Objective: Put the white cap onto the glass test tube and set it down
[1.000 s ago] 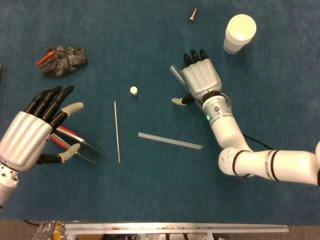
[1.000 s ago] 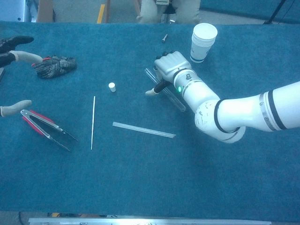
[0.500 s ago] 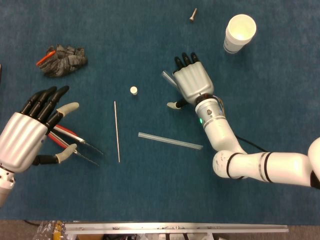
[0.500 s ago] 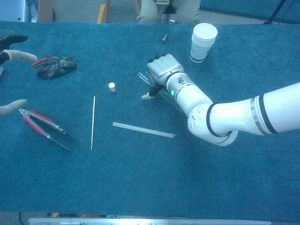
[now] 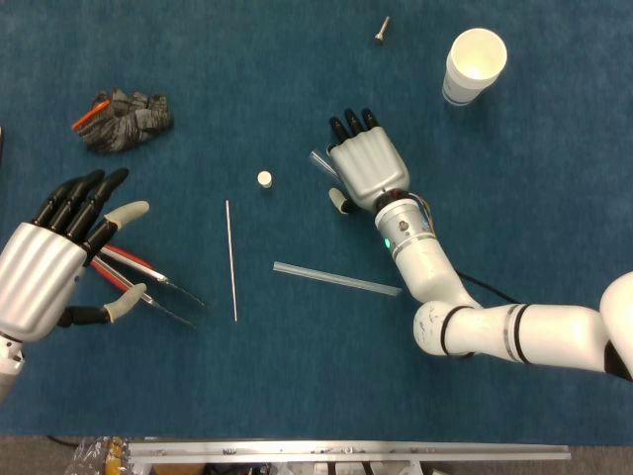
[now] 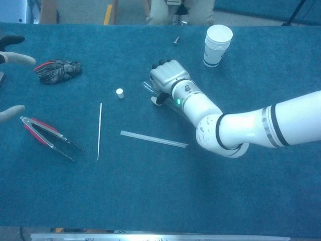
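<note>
The small white cap (image 5: 264,179) stands on the blue mat, also seen in the chest view (image 6: 119,93). To its right, my right hand (image 5: 366,168) lies palm down and grips the glass test tube. Only the tube's end (image 5: 319,158) shows past the fingers, and in the chest view this end (image 6: 147,86) pokes out left of the right hand (image 6: 167,78). The tube tip is a short way from the cap, not touching it. My left hand (image 5: 54,262) hovers with fingers spread at the far left and holds nothing; in the chest view only its fingertips (image 6: 15,57) show.
Red-handled pliers (image 5: 148,282) lie under the left hand. A thin rod (image 5: 230,259) and a clear flat strip (image 5: 336,279) lie mid-mat. A crumpled glove (image 5: 126,121) is back left, a screw (image 5: 382,30) and stacked paper cups (image 5: 474,64) back right.
My right hand slid left toward the cap, carrying the tube with it, and its grip closed somewhat. The left hand drifted slightly left.
</note>
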`<state>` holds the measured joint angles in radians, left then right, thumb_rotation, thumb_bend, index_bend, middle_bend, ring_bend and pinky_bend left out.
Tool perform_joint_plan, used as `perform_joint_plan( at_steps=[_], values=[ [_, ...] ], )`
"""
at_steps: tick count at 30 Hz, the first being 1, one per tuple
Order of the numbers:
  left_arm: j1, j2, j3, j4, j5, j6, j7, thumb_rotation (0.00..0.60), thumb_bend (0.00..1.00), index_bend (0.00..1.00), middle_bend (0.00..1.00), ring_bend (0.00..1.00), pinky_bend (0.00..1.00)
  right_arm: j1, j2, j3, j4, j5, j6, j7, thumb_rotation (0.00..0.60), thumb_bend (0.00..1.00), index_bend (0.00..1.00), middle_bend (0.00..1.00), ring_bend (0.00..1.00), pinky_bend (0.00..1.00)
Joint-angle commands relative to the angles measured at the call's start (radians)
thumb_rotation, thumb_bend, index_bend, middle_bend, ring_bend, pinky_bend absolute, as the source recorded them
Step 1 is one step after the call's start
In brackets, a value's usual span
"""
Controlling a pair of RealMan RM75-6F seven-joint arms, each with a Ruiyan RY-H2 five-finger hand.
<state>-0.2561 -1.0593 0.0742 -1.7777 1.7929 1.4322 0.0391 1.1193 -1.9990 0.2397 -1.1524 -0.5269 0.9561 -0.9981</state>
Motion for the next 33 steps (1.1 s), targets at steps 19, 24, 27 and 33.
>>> perform_joint_plan(
  at_steps=[19, 24, 27, 33],
  values=[
    [0.015, 0.011, 0.000, -0.014, 0.003, 0.007, 0.013, 0.363, 0.26, 0.17, 0.00, 0.00, 0.01, 0.001, -0.040, 0.015, 0.036, -0.085, -0.035, 0.075, 0.428, 0.57, 0.41, 0.10, 0.00, 0.10],
    [0.017, 0.013, -0.002, -0.018, 0.005, 0.011, 0.016, 0.363, 0.26, 0.17, 0.00, 0.00, 0.01, 0.003, -0.048, 0.022, 0.037, -0.106, -0.040, 0.096, 0.429, 0.58, 0.40, 0.10, 0.00, 0.10],
    [0.021, 0.016, -0.002, -0.021, 0.008, 0.016, 0.018, 0.360, 0.26, 0.17, 0.00, 0.00, 0.01, 0.006, -0.060, 0.030, 0.032, -0.123, -0.043, 0.116, 0.430, 0.58, 0.40, 0.10, 0.00, 0.10],
    [0.029, 0.023, 0.000, -0.027, 0.013, 0.025, 0.020, 0.360, 0.26, 0.17, 0.00, 0.00, 0.01, -0.002, -0.049, 0.035, -0.001, -0.145, -0.026, 0.128, 0.429, 0.58, 0.40, 0.10, 0.00, 0.10]
  ],
)
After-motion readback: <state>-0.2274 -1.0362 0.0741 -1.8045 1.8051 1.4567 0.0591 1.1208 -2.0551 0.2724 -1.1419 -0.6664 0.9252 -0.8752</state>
